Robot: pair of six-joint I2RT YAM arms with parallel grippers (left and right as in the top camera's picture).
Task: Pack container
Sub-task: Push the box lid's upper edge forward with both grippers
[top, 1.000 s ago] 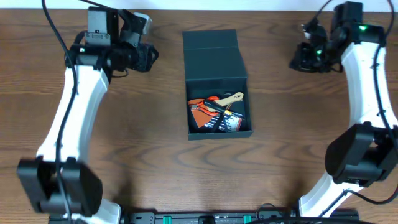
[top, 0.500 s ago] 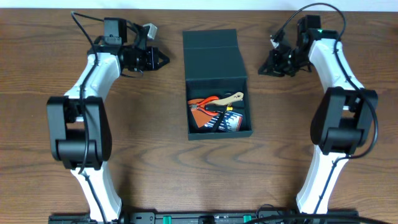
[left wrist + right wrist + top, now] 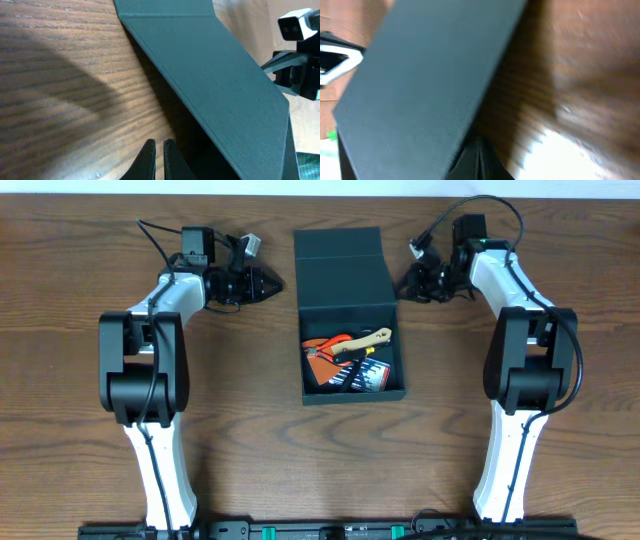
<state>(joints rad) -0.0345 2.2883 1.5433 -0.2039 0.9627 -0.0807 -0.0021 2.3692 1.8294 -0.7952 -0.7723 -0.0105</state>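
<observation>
— Where is the box, working in from the near edge?

— Along the near edge of the table (image 3: 250, 450) there is a black rail between the two arm bases. Beyond that, midway between the left and right edges and closer to the far edge, sits the dark teal container (image 3: 350, 318). It is open. Its tray is the nearer part, and inside lie orange-handled pliers (image 3: 328, 346), a pale wooden-handled tool (image 3: 374, 337) laid slantwise over them, and some black pieces I can't identify.

— And the lid?

— The lid (image 3: 340, 265) is folded back, sloping down to the wood, reaching almost to the far edge.

— The hands?

— Both are level with the lid, one on each side. The left gripper (image 3: 276, 282) points at the lid's left side, just beside it. In its wrist view its fingers (image 3: 148, 160) are pressed together with only a thin slit between them, holding nothing. The right gripper (image 3: 404, 284) points at the lid's right side. Its wrist picture is blurred, but its fingers (image 3: 470, 162) look pressed together too, and empty.
</observation>
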